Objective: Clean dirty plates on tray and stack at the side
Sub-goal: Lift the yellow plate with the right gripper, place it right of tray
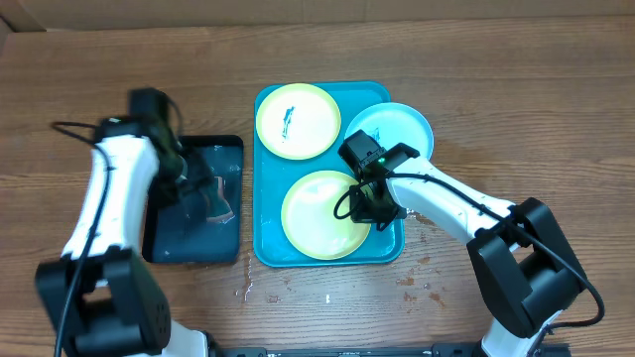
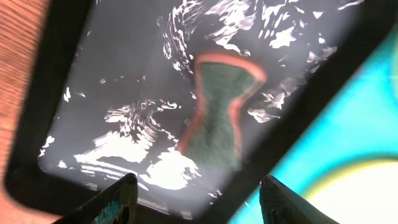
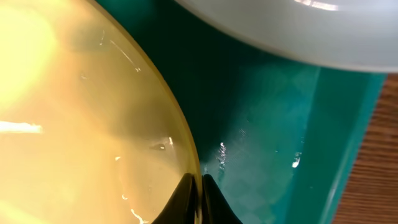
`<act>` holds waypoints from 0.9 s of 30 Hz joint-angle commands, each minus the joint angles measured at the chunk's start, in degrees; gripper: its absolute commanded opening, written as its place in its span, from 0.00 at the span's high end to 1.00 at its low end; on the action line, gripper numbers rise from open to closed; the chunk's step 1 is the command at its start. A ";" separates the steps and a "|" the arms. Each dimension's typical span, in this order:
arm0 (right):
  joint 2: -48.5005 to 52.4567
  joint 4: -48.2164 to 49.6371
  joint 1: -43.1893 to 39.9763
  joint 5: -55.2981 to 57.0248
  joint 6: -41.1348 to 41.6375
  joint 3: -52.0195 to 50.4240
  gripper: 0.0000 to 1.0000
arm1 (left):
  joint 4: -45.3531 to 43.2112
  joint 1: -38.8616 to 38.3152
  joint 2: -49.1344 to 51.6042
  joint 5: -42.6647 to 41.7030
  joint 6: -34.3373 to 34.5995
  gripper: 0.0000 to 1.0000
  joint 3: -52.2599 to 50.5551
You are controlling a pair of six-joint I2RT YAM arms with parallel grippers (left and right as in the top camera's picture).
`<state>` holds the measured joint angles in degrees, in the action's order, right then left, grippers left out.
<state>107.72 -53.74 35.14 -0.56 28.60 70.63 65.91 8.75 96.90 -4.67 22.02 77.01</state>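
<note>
Plate [image 1: 316, 218], lower centre of frame on tray [image 1: 266, 213]: judged rigid, light, wet-slick; its rim is pinched by right hand [image 3: 199, 188]. Left hand [image 2: 199, 194] is spread above sponge [image 2: 217, 112].

Bright, even light from above fills the overhead view; shadows around the tray [image 1: 266, 213] are soft. Left of the tray, the left arm [image 1: 109, 188] is motion-blurred. The left wrist view is soft throughout, with white glare broken across the wet black tray [image 2: 112, 68] beside the tray. Close on the tray, the yellow-green plate [image 3: 74, 124] is out of focus, washed out toward its upper left.
</note>
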 commanded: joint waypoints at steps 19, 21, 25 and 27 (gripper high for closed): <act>2.54 24.76 19.26 16.22 -12.66 24.20 0.96 | 17.81 3.52 -35.10 -11.45 -7.26 0.00 28.04; 4.02 26.93 19.82 16.33 -14.62 24.20 0.96 | 17.33 3.52 -37.68 -11.41 -7.28 0.00 28.04; 4.90 29.77 22.38 24.92 -18.21 24.26 0.96 | 16.96 3.52 -41.59 -11.21 -7.28 0.00 28.04; 4.61 30.40 24.30 29.70 -20.81 24.76 0.96 | 16.96 3.52 -42.75 -11.21 -7.28 0.00 28.04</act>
<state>113.73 -24.93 56.38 20.10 12.08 94.35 83.13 12.10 55.07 -15.90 15.86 104.57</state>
